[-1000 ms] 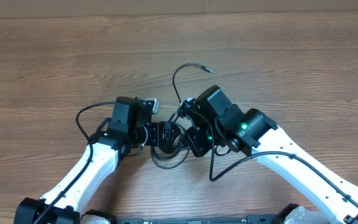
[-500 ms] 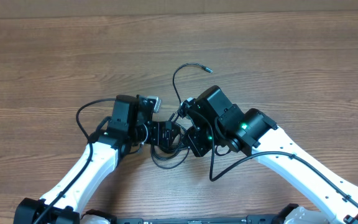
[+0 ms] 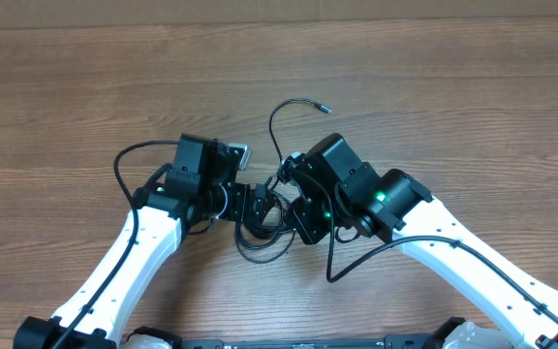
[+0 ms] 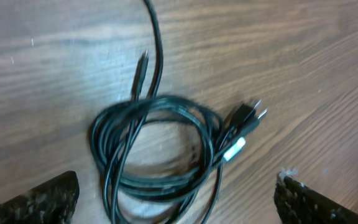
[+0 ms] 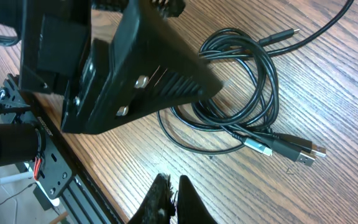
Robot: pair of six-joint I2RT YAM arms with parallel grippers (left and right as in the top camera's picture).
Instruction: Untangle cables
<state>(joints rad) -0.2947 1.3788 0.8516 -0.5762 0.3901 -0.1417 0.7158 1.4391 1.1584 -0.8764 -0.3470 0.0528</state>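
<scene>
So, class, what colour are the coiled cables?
The cables are black, clearest in the left wrist view.

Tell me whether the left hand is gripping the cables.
No, the left hand's fingers stand wide apart in the left wrist view, with the coiled cables lying loose between them.

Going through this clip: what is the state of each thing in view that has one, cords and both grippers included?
Thin black coiled cables: looped together, lying flat on the wooden table, not gripped.
Plug ends: bunched at the coil's edge, plugged into nothing.
Left gripper: open, fingers wide apart, holding nothing.
Right gripper: shut, nothing between its fingers, beside the coil.
</scene>
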